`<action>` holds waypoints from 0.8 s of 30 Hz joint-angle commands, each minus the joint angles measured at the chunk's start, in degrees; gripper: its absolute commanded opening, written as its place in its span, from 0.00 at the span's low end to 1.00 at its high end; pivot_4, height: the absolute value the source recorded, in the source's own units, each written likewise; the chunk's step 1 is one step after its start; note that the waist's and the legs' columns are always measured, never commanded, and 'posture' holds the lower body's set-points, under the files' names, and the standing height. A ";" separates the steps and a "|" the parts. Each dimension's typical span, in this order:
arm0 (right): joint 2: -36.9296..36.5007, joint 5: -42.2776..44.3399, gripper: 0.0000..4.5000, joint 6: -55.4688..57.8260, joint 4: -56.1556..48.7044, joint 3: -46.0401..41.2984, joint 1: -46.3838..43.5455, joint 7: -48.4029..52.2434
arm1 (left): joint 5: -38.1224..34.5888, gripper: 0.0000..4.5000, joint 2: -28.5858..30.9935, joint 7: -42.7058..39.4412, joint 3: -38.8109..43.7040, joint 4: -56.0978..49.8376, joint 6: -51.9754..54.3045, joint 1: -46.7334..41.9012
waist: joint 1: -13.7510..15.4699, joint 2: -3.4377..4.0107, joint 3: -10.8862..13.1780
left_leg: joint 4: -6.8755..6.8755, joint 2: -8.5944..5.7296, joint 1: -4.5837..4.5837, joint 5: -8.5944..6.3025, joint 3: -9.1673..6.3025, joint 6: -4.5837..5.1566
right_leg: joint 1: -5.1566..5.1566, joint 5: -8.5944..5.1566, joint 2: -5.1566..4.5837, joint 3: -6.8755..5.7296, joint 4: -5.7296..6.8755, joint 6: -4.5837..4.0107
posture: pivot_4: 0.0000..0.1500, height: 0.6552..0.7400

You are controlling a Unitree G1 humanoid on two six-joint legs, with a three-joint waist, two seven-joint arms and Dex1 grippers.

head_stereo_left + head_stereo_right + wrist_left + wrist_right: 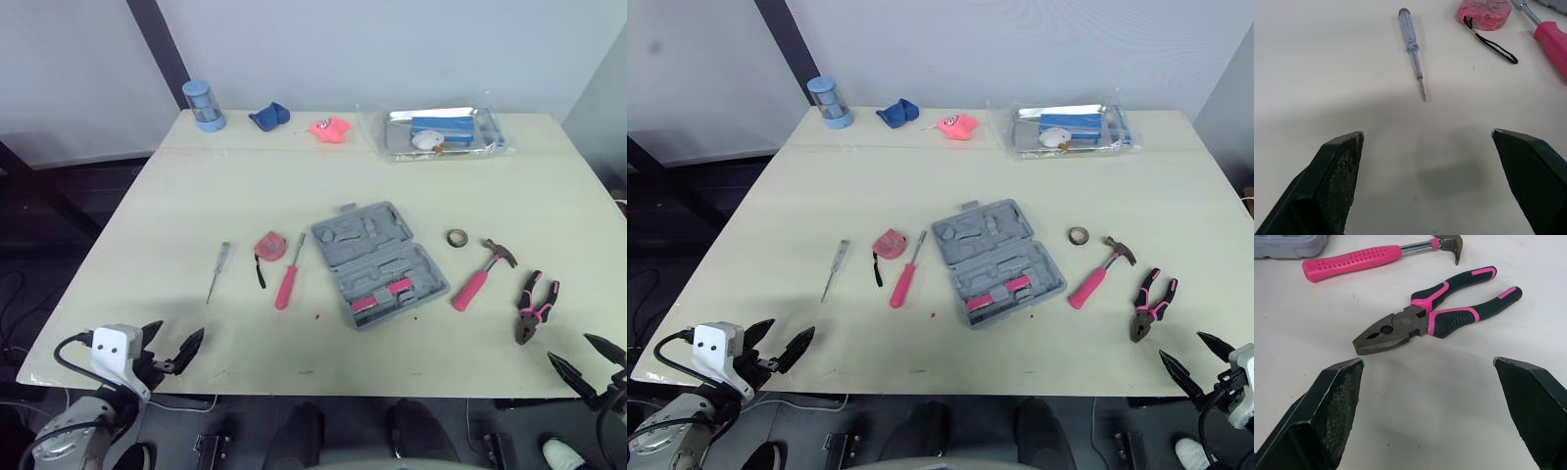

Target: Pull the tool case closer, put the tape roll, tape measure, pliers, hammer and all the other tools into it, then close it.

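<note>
Fingers (1339,171) of my left gripper (174,338) stood spread, empty, over near-left corner of table (196,196). Beyond lay clear screwdriver (217,271), tape measure (269,245), pink screwdriver (288,277); tool case (377,262) mid-table, angled; tape roll (458,238), hammer (483,274), pliers (535,306) toward right edge. My right gripper (573,351) spread too, empty, at near-right corner, near pliers.

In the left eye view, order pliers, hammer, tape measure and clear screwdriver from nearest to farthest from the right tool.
1. pliers, just ahead of right tool
2. hammer, right of centre
3. tape measure, left of centre
4. clear screwdriver, far left
</note>
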 commanded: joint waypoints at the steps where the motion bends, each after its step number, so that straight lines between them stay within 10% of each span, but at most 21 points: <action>1: -0.29 0.29 1.00 -0.53 -1.46 -1.05 0.40 -0.05 | -0.49 0.99 0.45 -0.67 1.54 0.19 -1.65 0.21 | 0.00 0.00 0.00 | 0.00 0.00 0.00 0.00 0.00 0.00 | 0.00 0.00 0.00 0.00 0.00 0.00 | 1.00 1.00; 24: -4.02 3.17 1.00 9.81 -13.06 -0.50 -4.90 -1.65 | -3.70 0.99 4.94 -9.34 1.74 1.16 -1.85 -0.74 | -0.03 0.01 0.00 | 0.00 0.00 0.00 0.00 0.01 0.00 | 0.00 0.00 0.01 0.00 0.00 0.00 | 1.00 1.00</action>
